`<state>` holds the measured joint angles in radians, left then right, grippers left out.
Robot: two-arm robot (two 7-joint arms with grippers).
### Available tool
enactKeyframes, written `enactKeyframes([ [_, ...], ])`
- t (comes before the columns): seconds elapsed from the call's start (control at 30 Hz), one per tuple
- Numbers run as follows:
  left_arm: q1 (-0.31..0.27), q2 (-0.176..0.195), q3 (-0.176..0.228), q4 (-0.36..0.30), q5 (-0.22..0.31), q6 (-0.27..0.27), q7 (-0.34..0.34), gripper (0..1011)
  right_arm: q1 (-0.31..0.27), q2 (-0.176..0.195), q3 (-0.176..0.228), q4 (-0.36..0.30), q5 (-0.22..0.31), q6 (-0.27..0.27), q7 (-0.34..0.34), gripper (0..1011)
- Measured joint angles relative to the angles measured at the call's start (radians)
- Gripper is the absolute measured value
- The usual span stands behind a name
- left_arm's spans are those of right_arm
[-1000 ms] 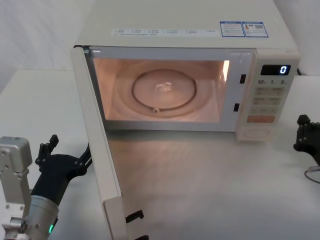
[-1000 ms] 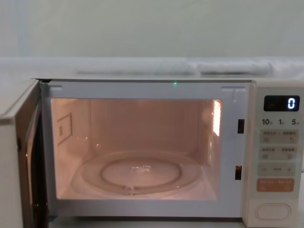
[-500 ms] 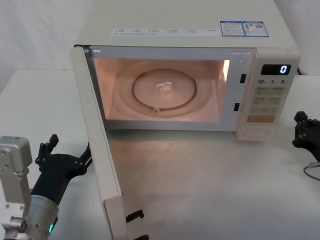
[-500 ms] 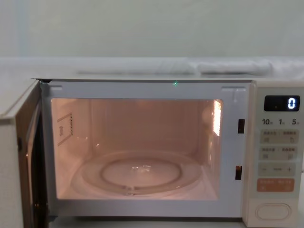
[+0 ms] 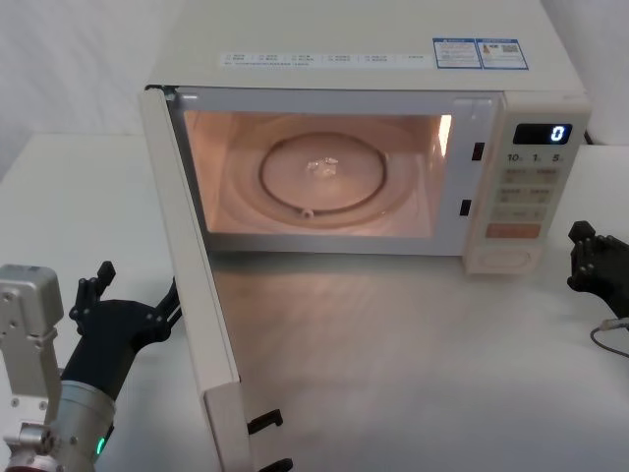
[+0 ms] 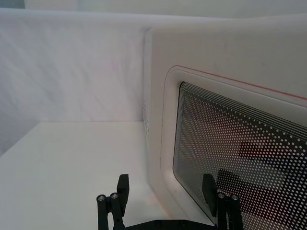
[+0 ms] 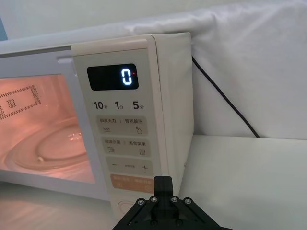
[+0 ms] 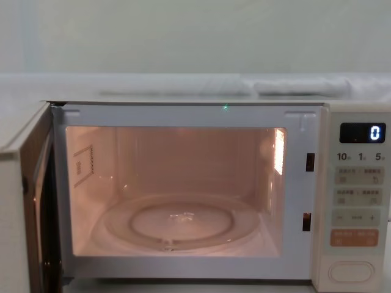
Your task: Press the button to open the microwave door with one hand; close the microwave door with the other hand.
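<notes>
a round glass turntable [image 5: 321, 175] lies inside the lit oven cavity. the display [image 5: 542, 135] reads 0 above an orange key [image 5: 514, 230]. blue labels [image 5: 479, 53] sit on the top. a black cable [image 7: 224, 100] runs behind, over the white table [image 5: 413, 374].

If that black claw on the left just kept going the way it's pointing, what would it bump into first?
Most likely the outer face of the large cream-white microwave door, which stands swung open. The left gripper, fingers spread, points at the door's dotted dark window, with nothing seen in between. How near it is remains unclear.
</notes>
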<state>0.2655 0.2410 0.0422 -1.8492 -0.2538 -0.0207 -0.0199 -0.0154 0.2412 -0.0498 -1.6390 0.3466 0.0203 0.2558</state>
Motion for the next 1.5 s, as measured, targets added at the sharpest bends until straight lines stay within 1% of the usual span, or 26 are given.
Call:
enactKeyframes([
  [0.07,0.000,0.000,0.000,0.000,0.000,0.000,0.000,1001,0.000,0.000,0.000,0.000,0.000,0.000,0.000,10],
  [0.1,0.000,0.000,0.000,0.000,0.000,0.000,0.000,1001,0.000,-0.001,0.001,-0.001,-0.001,0.000,0.000,51],
  [0.2,0.000,0.000,0.000,0.000,0.000,0.000,0.000,1001,-0.001,-0.001,0.001,-0.001,-0.001,-0.001,-0.001,100],
  [0.23,0.000,0.000,0.000,0.000,0.000,0.000,0.000,1001,-0.001,-0.001,0.001,-0.001,-0.001,-0.001,-0.001,147],
  [0.3,0.000,0.000,0.000,0.000,0.000,0.000,0.000,1001,-0.001,-0.001,0.001,-0.002,-0.002,-0.001,-0.001,177],
  [0.37,0.000,0.000,0.000,0.000,0.000,0.000,0.000,1001,-0.001,-0.001,0.001,-0.002,-0.002,-0.001,-0.001,256],
  [0.43,0.000,0.000,0.000,0.000,0.000,0.000,0.000,1001,-0.001,-0.002,0.002,-0.002,-0.003,-0.001,-0.001,295],
  [0.47,0.000,0.000,0.000,0.000,0.000,0.000,0.000,1001,-0.001,-0.002,0.002,-0.002,-0.003,-0.002,-0.001,355],
  [0.5,0.000,0.000,0.000,0.000,0.000,0.000,0.000,1001,-0.001,-0.002,0.002,-0.002,-0.003,-0.002,-0.001,367],
  [0.57,0.000,0.000,0.000,0.000,0.000,0.000,0.000,1001,-0.001,-0.002,0.002,-0.002,-0.004,-0.002,-0.001,455],
  [0.77,0.000,0.000,0.000,0.000,0.000,0.000,0.000,1001,-0.001,-0.003,0.003,-0.003,-0.004,-0.002,-0.002,639],
  [0.8,0.000,0.000,0.000,0.000,0.000,0.000,0.000,1001,-0.001,-0.003,0.003,-0.003,-0.004,-0.002,-0.002,639],
  [0.83,0.000,0.000,0.000,0.000,0.000,0.000,0.000,1001,-0.001,-0.003,0.003,-0.003,-0.004,-0.002,-0.002,700],
  [0.87,0.000,0.000,0.000,0.000,0.000,0.000,0.000,1001,-0.001,-0.003,0.003,-0.003,-0.004,-0.002,-0.002,716],
  [0.9,0.000,0.000,0.000,0.000,0.000,0.000,0.000,1001,-0.001,-0.003,0.003,-0.003,-0.004,-0.002,-0.002,760],
  [0.93,0.000,0.000,0.000,0.000,0.000,0.000,0.000,1001,-0.001,-0.003,0.003,-0.003,-0.005,-0.002,-0.002,770],
  [0.97,0.000,0.000,0.000,0.000,0.000,0.000,0.000,1001,-0.001,-0.003,0.003,-0.003,-0.005,-0.002,-0.002,835],
  [1.03,0.000,0.000,0.000,0.000,0.000,0.000,0.000,1001,-0.001,-0.003,0.003,-0.003,-0.005,-0.002,-0.002,871],
  [1.1,0.000,0.000,0.000,0.000,0.000,0.000,0.000,1001,-0.001,-0.003,0.003,-0.003,-0.005,-0.002,-0.002,937],
  [1.13,0.000,0.000,0.000,0.000,0.000,0.000,0.000,1001,-0.001,-0.003,0.003,-0.003,-0.005,-0.002,-0.002,945],
  [1.2,0.000,0.000,0.000,0.000,0.000,0.000,0.000,1001,-0.001,-0.003,0.003,-0.003,-0.005,-0.002,-0.002,1002],
  [1.5,0.000,0.000,0.000,0.000,0.000,0.000,0.000,1001,-0.001,-0.003,0.003,-0.003,-0.005,-0.002,-0.002,1002],
])
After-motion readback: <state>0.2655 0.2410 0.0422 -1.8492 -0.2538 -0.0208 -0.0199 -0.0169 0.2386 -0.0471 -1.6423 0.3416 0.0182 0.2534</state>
